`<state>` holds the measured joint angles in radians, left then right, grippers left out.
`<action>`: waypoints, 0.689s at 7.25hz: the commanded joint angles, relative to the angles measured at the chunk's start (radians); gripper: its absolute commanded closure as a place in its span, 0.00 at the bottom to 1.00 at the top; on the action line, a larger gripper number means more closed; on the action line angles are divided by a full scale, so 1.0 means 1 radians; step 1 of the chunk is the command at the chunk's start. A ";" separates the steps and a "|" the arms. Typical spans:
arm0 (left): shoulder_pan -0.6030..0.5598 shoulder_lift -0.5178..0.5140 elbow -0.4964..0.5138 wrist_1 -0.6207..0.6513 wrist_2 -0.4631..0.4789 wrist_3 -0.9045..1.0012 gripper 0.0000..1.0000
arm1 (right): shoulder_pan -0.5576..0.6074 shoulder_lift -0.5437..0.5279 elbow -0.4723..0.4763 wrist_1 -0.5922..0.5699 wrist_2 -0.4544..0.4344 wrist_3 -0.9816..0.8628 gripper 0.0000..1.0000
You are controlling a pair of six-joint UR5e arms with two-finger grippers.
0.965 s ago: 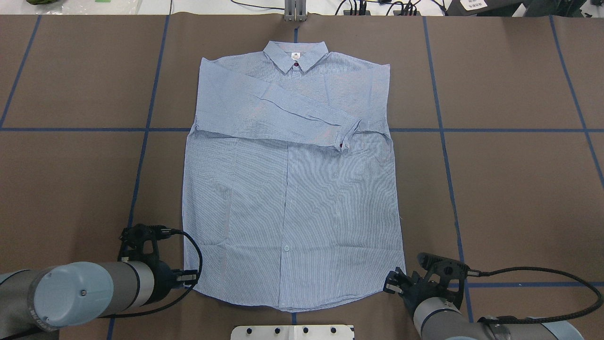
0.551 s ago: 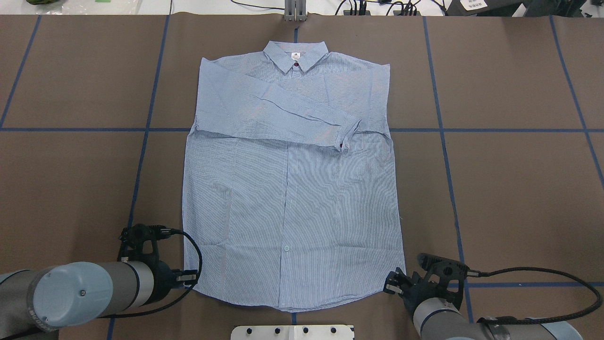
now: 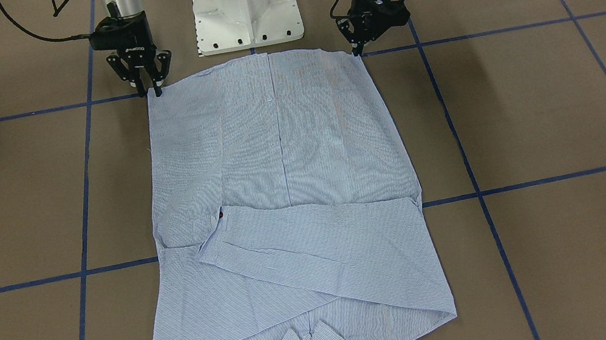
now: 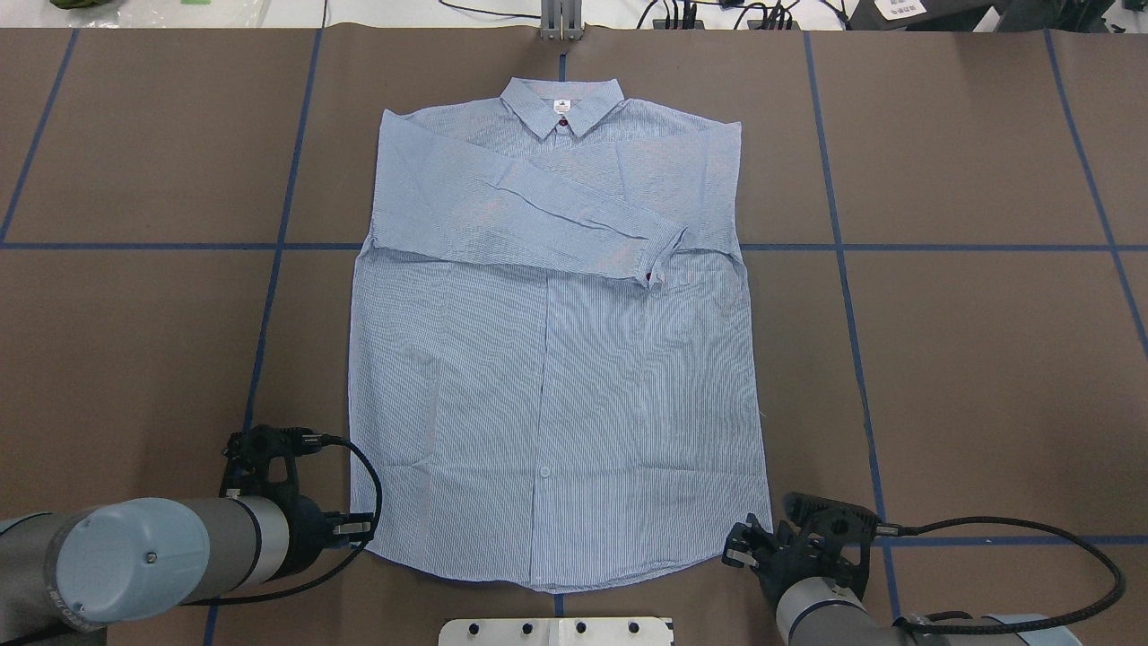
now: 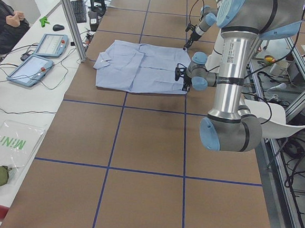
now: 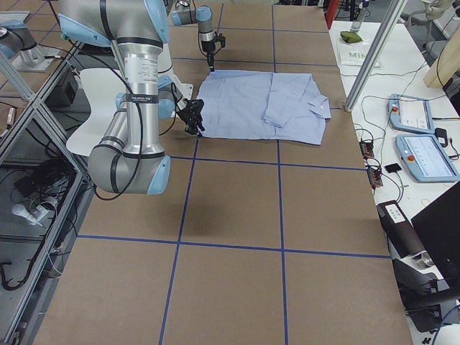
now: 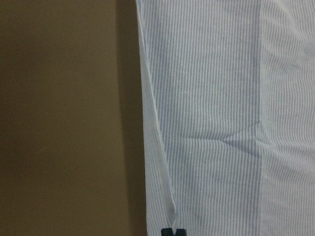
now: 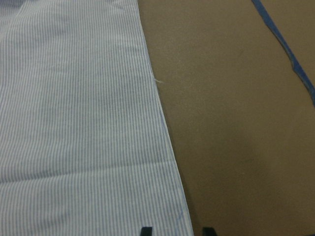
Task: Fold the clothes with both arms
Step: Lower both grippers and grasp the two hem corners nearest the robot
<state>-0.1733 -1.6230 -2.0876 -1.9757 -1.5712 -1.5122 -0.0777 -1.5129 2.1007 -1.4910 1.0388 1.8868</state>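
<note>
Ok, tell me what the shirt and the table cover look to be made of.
Shirt: thin woven cloth, probably cotton or a blend, matte; it shows fine stripes and soft creases and lies limp. Table cover: a brown, matte, faintly grainy sheet, perhaps paper or felt; I cannot tell which. Its blue lines look like tape.

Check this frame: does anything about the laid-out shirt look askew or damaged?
Mostly tidy. The top sleeve lies slanted across the shirt, its cuff rumpled; a small loose thread sticks out of the side edge.
</note>
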 commanded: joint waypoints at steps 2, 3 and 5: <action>0.000 0.000 0.000 0.000 -0.001 0.000 1.00 | -0.013 0.005 -0.004 -0.002 -0.022 0.000 0.60; 0.000 0.000 0.000 0.000 -0.001 0.000 1.00 | -0.016 0.007 -0.004 -0.002 -0.023 0.002 0.67; 0.000 0.000 -0.002 0.000 -0.001 0.000 1.00 | -0.016 0.008 -0.002 -0.002 -0.026 0.002 0.98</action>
<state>-0.1733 -1.6230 -2.0882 -1.9758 -1.5723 -1.5125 -0.0934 -1.5063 2.0971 -1.4925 1.0143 1.8881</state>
